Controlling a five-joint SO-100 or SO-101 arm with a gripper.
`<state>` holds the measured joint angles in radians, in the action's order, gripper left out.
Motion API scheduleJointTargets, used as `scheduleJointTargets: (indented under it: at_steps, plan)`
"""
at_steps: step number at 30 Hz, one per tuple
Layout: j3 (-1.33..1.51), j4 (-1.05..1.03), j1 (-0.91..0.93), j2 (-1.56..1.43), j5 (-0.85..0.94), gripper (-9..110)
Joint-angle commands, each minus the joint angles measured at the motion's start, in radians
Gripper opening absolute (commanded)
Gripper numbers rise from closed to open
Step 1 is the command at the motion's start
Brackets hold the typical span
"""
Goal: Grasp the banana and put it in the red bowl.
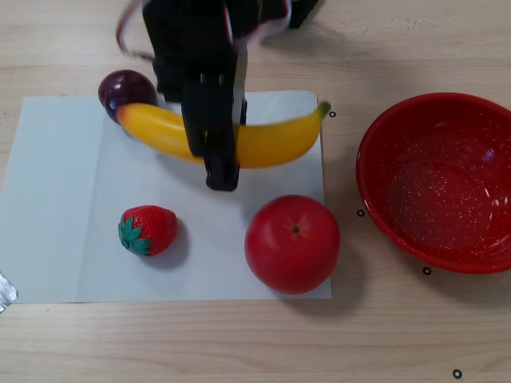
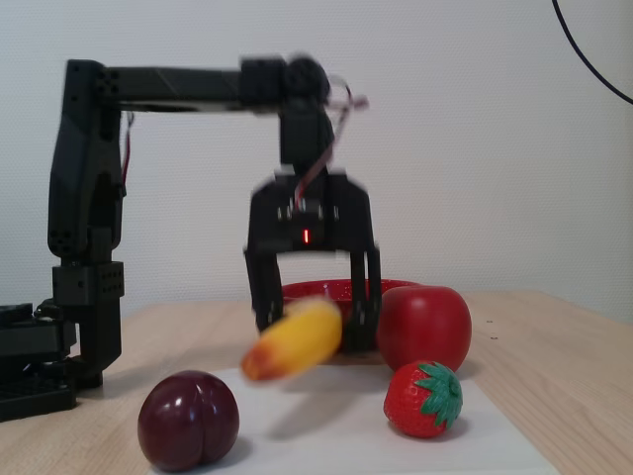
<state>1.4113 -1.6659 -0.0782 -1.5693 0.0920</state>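
Midway, the banana (image 2: 295,341) is held clear of the white sheet (image 1: 64,199) by the gripper (image 2: 315,322), clamped near its middle, and should be kept level while carried to the red bowl (image 1: 375,183) beyond the apple (image 1: 292,243).

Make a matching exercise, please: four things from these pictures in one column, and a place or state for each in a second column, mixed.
Things:
1. banana
2. red bowl
3. strawberry
4. plum

Places or states:
A. on bare wood, empty
B. between the jaws, lifted off the paper
C. on the paper, left of the apple in the other view
D. at the paper's top left corner in the other view

Pairs: 1-B, 2-A, 3-C, 4-D
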Motion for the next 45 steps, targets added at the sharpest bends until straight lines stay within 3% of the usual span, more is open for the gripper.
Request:
scheduleJointTargets:
  at_steps: [1, 8, 17, 29, 36, 45]
  plan:
    - [-0.158, -0.072, 0.0, -0.186, -0.017, 0]
    - [-0.287, -0.235, 0.002, -0.268, -0.069, 0]
    - [-0.314, -0.241, 0.017, -0.414, -0.114, 0]
    - [-0.479, -0.219, 0.278, -0.397, 0.025, 0]
    - [-0.462, -0.058, 0.459, -0.377, 0.103, 0]
    - [-0.278, 0.311, 0.641, -0.37, 0.149, 0]
